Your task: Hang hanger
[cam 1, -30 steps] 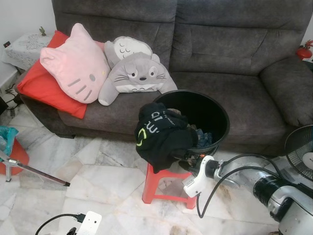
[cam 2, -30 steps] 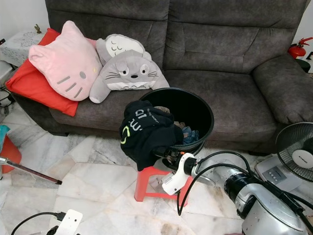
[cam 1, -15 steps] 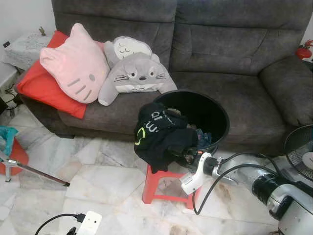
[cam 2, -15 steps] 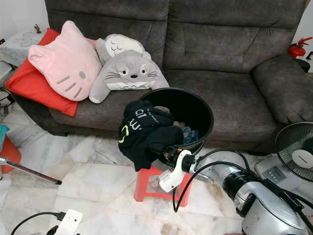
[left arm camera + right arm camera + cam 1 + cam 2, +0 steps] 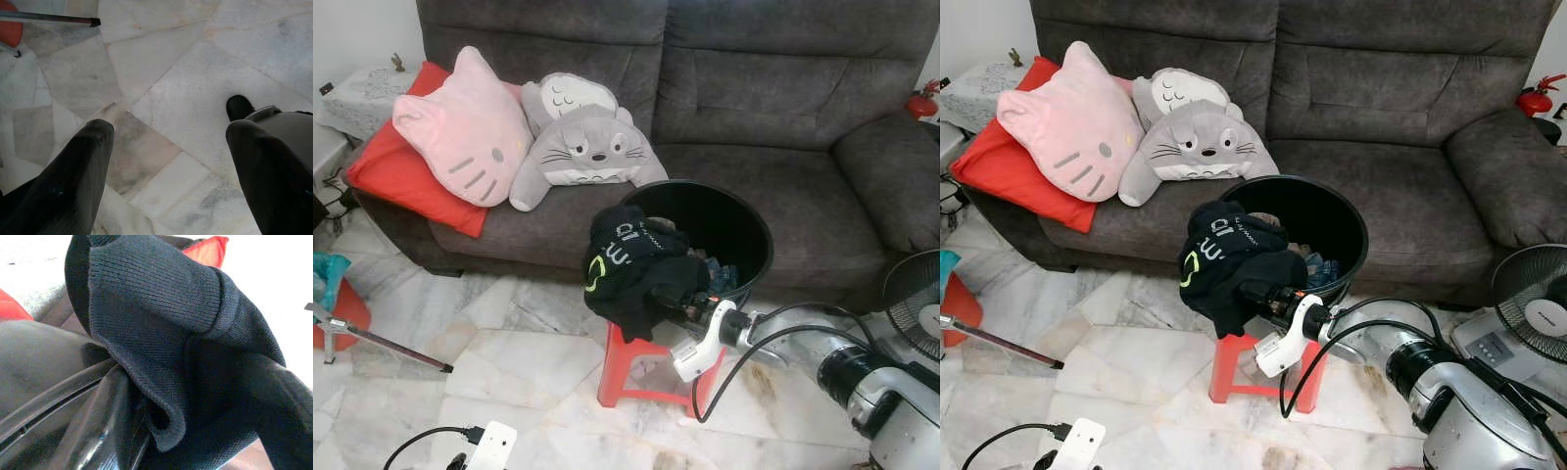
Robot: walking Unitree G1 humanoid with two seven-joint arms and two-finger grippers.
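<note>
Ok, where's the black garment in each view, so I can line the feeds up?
Left eye: black garment at centre, draped over the black bin's near-left rim.
Right eye: garment left of centre, on the same rim.
Left wrist: floor tiles between the open left gripper fingers.
Right wrist: its knit cuff close up, between the right gripper fingers.
Shared landmark: red stool under the bin.

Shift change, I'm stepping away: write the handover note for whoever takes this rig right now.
Right tool: at the black garment draped over the black bucket rim, fabric between its fingers; grip unconfirmed.
Left tool: open, idle over the marble floor.
Bucket stands on the red stool before the sofa, more clothes inside.
Done: reached the garment.
Left: lift it out; hanging not yet begun.
</note>
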